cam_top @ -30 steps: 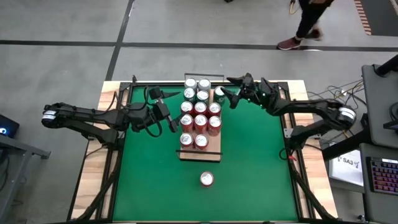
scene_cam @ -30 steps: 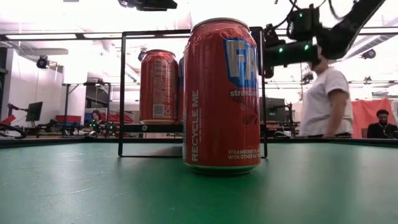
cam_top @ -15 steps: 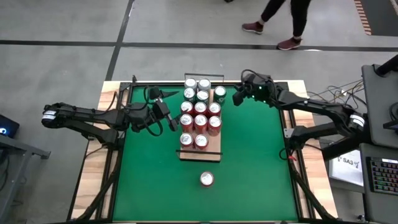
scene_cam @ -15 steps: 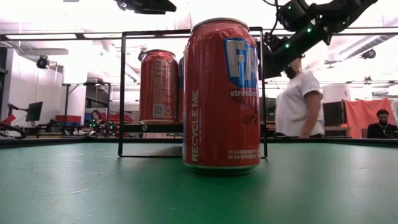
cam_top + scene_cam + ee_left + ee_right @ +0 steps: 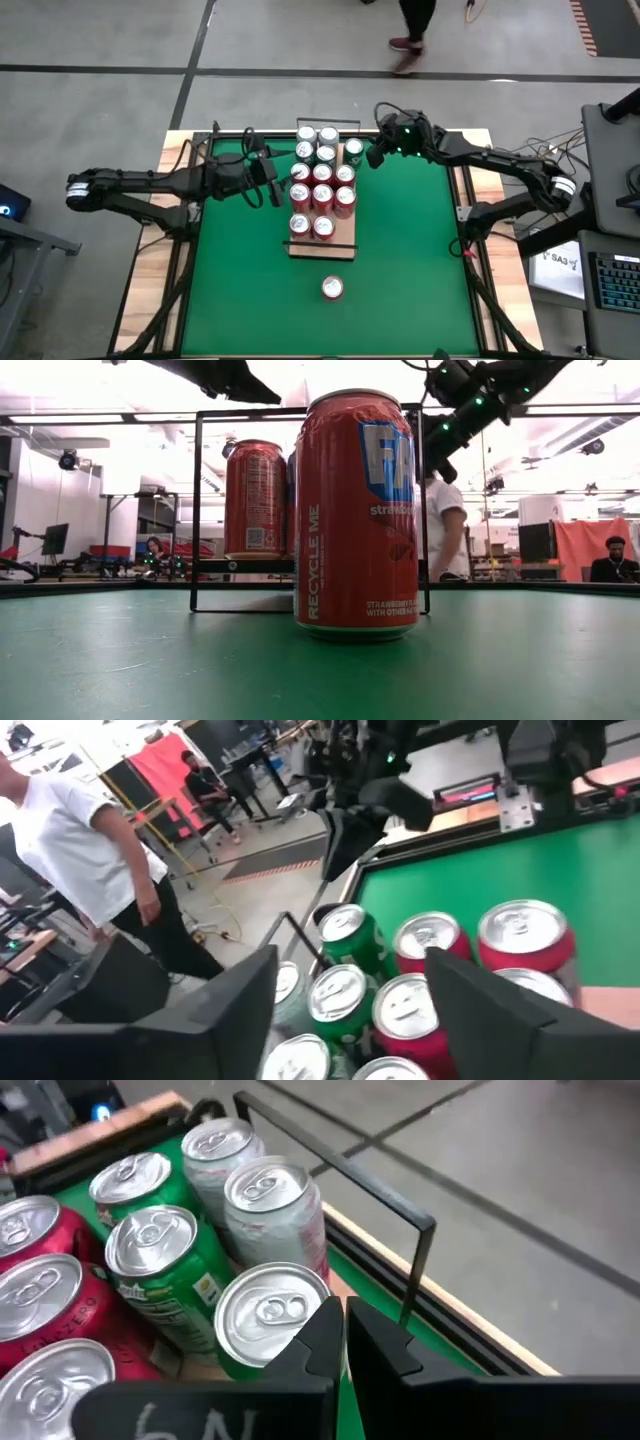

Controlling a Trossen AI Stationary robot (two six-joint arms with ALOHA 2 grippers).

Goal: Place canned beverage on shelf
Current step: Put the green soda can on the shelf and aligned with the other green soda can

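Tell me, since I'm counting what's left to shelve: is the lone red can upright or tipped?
Upright: the red aluminium can shows its round silver top from above and stands on its base on the green mat.

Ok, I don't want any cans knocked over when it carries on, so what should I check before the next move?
1. Right gripper empty: ok, its fingers are shut with nothing between them.
2. Green can beside that gripper upright: ok.
3. Left gripper clear of the red cans at the shelf's left edge: cannot tell; its fingers are apart and very close to them.
4. All cans on the shelf: not ok, one red can stands alone on the green mat.
5. Room on the shelf: ok, the near end of the board is bare.
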